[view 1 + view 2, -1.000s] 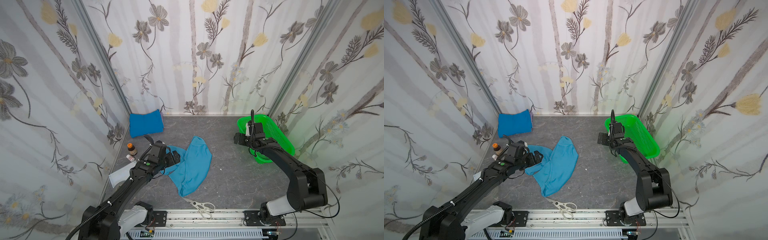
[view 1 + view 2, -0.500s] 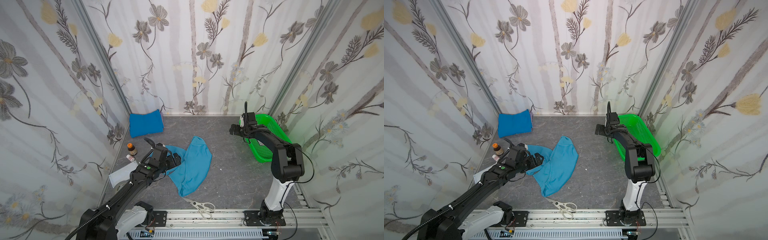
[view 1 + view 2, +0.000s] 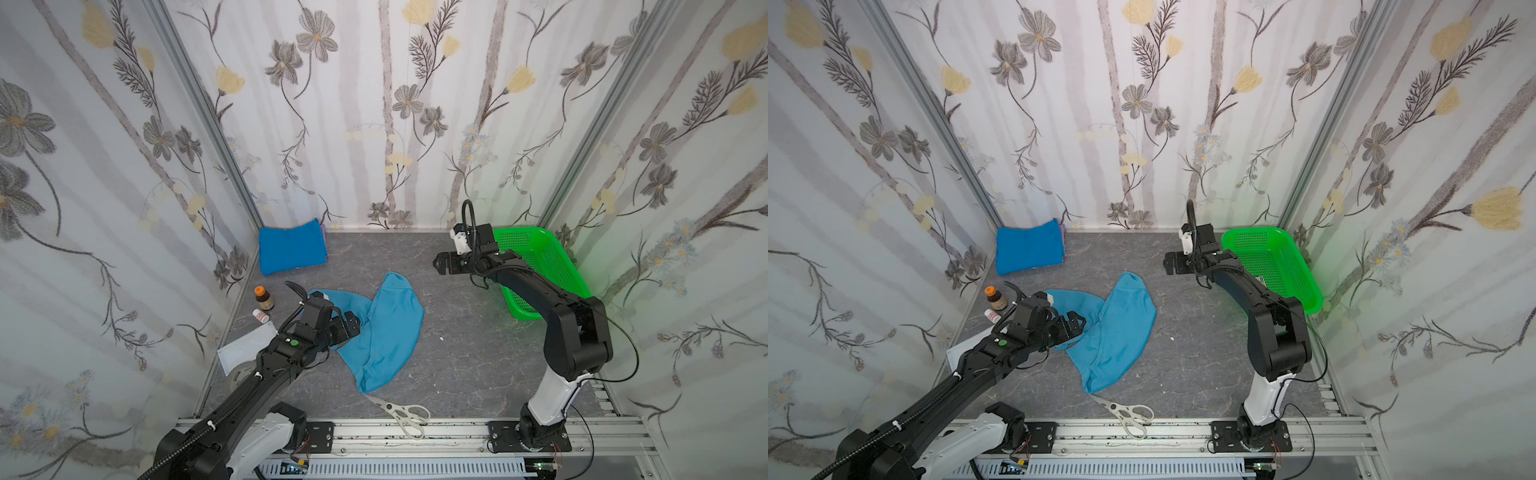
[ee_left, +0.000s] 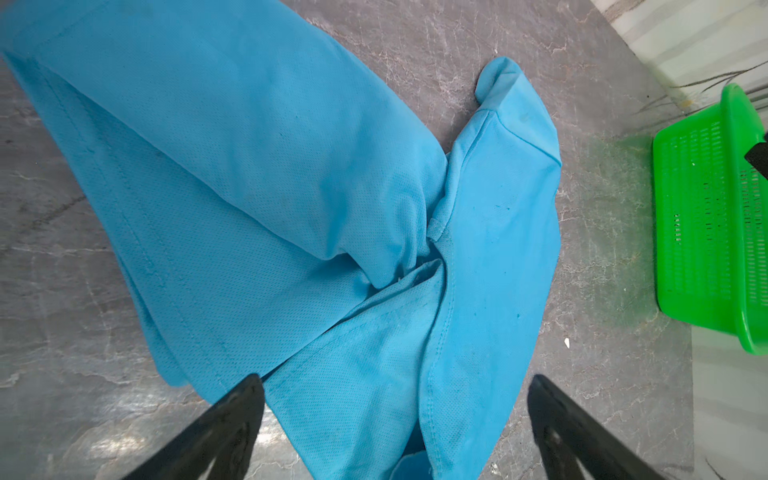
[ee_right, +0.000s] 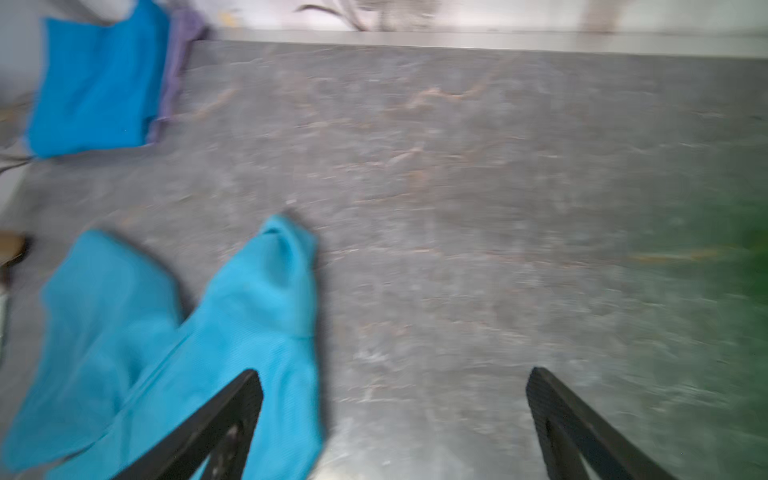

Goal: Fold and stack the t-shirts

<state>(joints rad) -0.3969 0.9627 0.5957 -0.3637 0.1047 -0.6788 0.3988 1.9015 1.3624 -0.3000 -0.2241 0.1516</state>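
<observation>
A light sky-blue t-shirt [image 3: 386, 328] [image 3: 1117, 328] lies crumpled in a twisted V at mid-table. A darker blue t-shirt [image 3: 291, 249] [image 3: 1029, 249] lies folded in the back left corner. My left gripper [image 3: 351, 324] [image 3: 1075, 326] hovers open over the light shirt's left lobe. In the left wrist view its jaws [image 4: 395, 382] straddle a fold of that shirt [image 4: 291, 187] without pinching it. My right gripper [image 3: 440, 264] [image 3: 1169, 264] hangs open and empty above bare table, right of the shirt's far tip. In the blurred right wrist view [image 5: 392, 378] both shirts [image 5: 187, 332] [image 5: 95, 87] show.
A green perforated basket [image 3: 540, 257] [image 3: 1275, 262] [image 4: 706, 228] stands at the back right, behind the right arm. White scissors [image 3: 399, 411] lie near the front rail. A brown bottle [image 3: 263, 297], a small white bottle [image 3: 260, 316] and a white pouch [image 3: 245, 351] sit along the left wall.
The right gripper has swung left, away from the basket and out over the table, still open. The left gripper has barely shifted over the light shirt.
</observation>
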